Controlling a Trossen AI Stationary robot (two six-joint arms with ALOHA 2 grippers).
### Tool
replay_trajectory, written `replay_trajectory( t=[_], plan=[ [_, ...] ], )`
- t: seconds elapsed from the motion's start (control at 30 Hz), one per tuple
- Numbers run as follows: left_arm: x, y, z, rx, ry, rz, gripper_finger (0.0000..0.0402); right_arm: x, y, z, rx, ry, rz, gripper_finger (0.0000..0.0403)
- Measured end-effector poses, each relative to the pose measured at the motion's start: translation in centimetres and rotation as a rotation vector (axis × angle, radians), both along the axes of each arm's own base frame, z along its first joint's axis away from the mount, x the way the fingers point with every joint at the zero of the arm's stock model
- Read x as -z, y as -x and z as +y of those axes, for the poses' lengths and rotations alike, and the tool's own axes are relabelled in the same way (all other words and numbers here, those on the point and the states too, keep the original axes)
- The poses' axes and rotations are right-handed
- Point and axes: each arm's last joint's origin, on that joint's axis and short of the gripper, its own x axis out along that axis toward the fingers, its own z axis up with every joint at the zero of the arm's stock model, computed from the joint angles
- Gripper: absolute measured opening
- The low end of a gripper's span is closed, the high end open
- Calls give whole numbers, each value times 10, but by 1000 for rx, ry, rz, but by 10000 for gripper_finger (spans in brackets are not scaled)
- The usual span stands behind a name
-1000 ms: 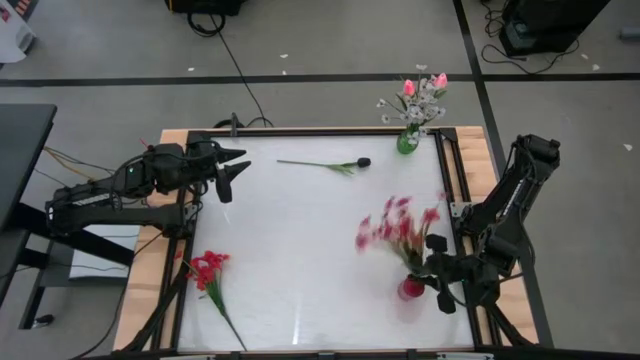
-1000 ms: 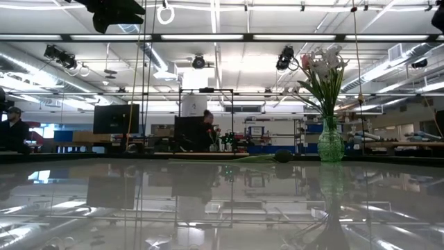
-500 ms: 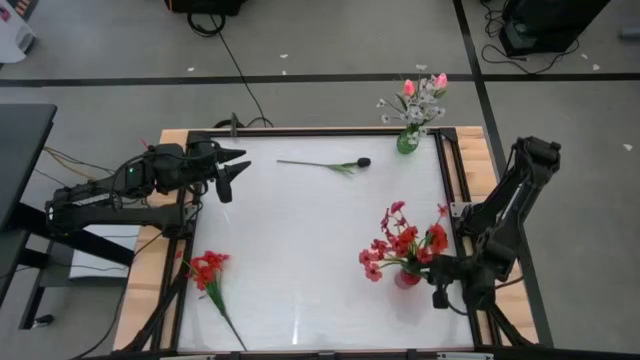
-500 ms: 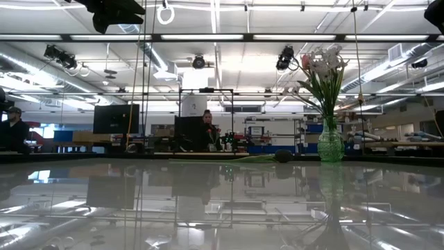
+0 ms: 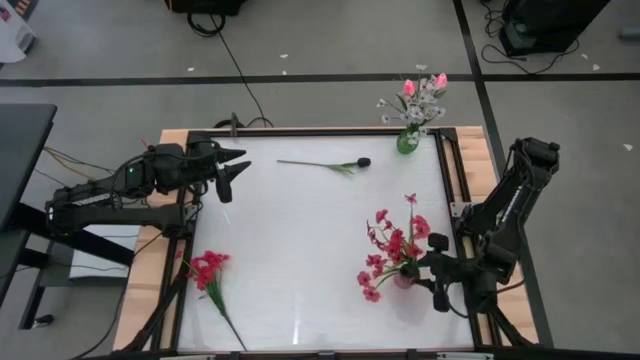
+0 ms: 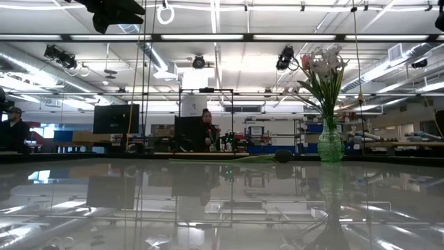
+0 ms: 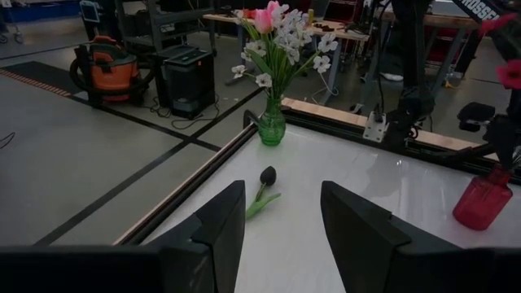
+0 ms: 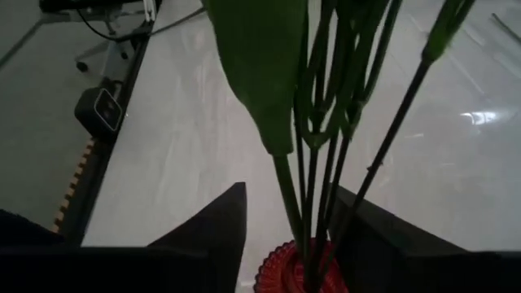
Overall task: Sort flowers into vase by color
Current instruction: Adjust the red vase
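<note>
No readable writing on vases (image 5: 407,143)

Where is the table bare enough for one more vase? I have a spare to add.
The widest bare patch is the table's middle, between the dark-budded stem lying near the far edge, the loose red flower cluster at the near left and the red vase of red blooms. It is crowded around that vase, beside the right gripper, and at the green glass vase.
</note>
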Motion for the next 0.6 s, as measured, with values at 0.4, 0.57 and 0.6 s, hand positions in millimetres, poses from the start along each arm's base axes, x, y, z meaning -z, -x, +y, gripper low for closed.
replay_trajectory(
  t=[0.4,0.57,0.6],
  plan=[
    [0,0,0,0,0,0,167,-11,4,3,16,-70,-91,178],
    [0,0,0,0,0,0,167,-15,3,-2,56,-70,-129,148],
    [0,0,0,0,0,0,167,-15,2,-3,57,-70,-124,137]
  ],
)
